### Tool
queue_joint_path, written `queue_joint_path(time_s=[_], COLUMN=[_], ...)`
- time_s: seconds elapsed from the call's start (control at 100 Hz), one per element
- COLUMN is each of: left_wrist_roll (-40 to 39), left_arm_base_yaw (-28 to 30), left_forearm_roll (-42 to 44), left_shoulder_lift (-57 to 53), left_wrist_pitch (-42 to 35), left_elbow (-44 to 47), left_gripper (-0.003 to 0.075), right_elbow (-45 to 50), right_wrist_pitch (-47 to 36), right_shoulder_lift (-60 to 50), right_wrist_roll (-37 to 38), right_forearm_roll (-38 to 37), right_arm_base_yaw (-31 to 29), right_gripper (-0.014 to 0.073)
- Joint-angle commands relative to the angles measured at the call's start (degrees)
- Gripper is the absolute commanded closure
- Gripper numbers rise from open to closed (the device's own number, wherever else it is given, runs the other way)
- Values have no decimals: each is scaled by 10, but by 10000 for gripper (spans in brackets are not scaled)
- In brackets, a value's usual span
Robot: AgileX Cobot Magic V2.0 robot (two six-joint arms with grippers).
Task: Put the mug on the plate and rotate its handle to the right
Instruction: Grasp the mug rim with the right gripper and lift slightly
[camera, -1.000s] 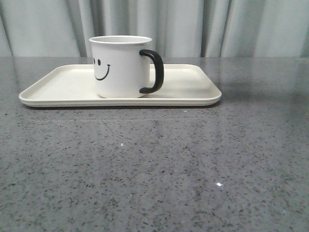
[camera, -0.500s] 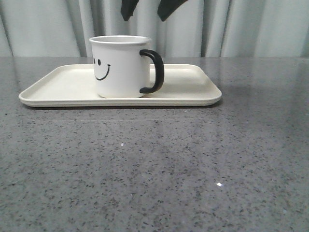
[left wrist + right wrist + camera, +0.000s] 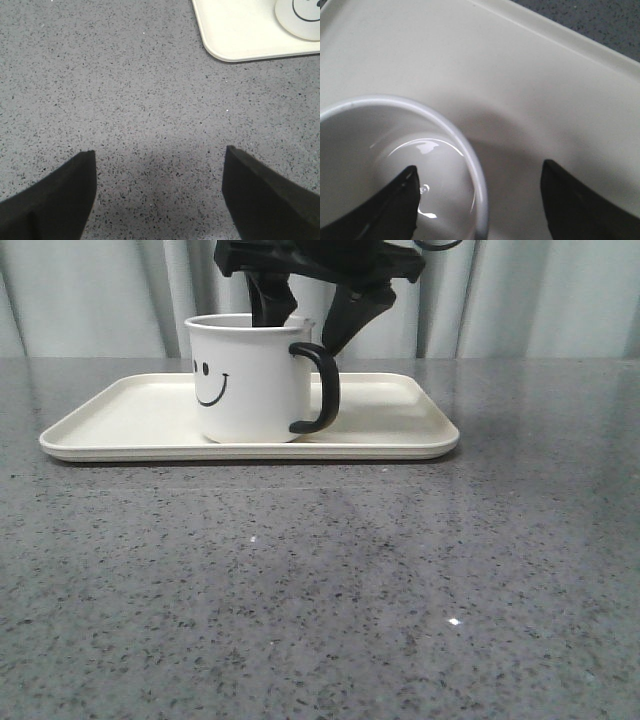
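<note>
- Right tool point(image 3: 308, 325) hangs at the mug point(image 3: 250, 380) rim, fingers spread: one dips inside the mouth, the other sits outside, above the handle point(image 3: 318, 388).
- In the right wrist view, the rim point(image 3: 470, 165) runs between the two dark fingertips point(image 3: 395, 210); neither is seen touching the wall.
- Mug stands upright on the plate point(image 3: 130, 415), directly below the right tool, smiley on the near-left side, handle pointing to the robot's right.
- Left tool point(image 3: 160, 195) hovers over bare grey speckled desk point(image 3: 125, 90), fingers wide apart, holding nothing.
- From the left tool, a plate corner point(image 3: 225, 45) and part of the mug point(image 3: 300, 17) lie well ahead and off to one side.
- Pale curtain point(image 3: 560, 290) hangs behind the desk.
</note>
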Motion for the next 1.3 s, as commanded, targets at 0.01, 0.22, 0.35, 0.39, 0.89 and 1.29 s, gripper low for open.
queue_joint_path(time_s=[0.01,0.22,0.35,0.39,0.89,1.29], left_wrist_roll=[-5,-5,-5,-5,-5,-5], left_arm_base_yaw=[0,0,0,0,0,0], left_forearm_roll=[-7,-7,-7,-7,-7,-7], left_shoulder_lift=[2,2,2,2,2,2], left_wrist_pitch=[-30,-30,-30,-30,-30,-30], left_elbow=[-15,-15,-15,-15,-15,-15], left_gripper=[206,206,206,206,206,206], right_elbow=[-20,-20,-20,-23,-160,-274], right_wrist_pitch=[-29,-36,-48,-48,114,236], right_shoulder_lift=[-30,-30,-31,-31,-27,45], right_wrist_roll=[2,2,2,2,-212,-468], right_forearm_roll=[-5,-5,-5,-5,25,219], right_arm_base_yaw=[1,1,1,1,-1,-54], right_gripper=[155,400,560,595,657,657])
